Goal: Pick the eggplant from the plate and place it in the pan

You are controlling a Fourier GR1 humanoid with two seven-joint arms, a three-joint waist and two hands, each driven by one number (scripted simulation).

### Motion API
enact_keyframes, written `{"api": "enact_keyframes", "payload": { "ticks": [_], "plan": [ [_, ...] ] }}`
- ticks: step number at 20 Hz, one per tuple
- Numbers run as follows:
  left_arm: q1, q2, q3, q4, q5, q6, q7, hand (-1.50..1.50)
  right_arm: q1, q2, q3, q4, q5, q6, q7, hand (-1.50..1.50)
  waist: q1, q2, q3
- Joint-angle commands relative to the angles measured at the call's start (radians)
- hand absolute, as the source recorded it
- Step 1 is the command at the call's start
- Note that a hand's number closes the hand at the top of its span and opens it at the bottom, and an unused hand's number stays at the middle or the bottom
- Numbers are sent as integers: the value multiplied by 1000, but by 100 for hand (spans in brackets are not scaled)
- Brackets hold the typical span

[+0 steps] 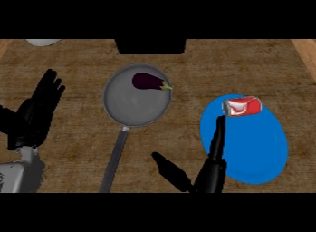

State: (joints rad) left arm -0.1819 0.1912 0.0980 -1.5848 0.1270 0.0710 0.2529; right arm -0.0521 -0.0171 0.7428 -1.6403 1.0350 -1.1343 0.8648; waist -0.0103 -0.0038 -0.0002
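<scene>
Left hand rests open at view's left edge, fingers up, holding nothing. Eggplant lies in pan mid-tabletop, near far rim. Right hand open w/ straight fingers, empty, over blue plate, just below red can on plate.

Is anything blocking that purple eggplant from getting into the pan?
No. The eggplant already lies inside the pan, near its far rim. The red can sits apart on the blue plate, and the right hand is open over the plate, holding nothing.
</scene>
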Motion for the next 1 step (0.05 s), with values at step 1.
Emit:
{"api": "enact_keyframes", "payload": {
  "ticks": [1],
  "plan": [
    [-6, 9, 35, 31, 21, -33, -21, 0, 74, 16, -7, -78, 48, 34, -12, -150, 8, 3, 0]
  ]
}}
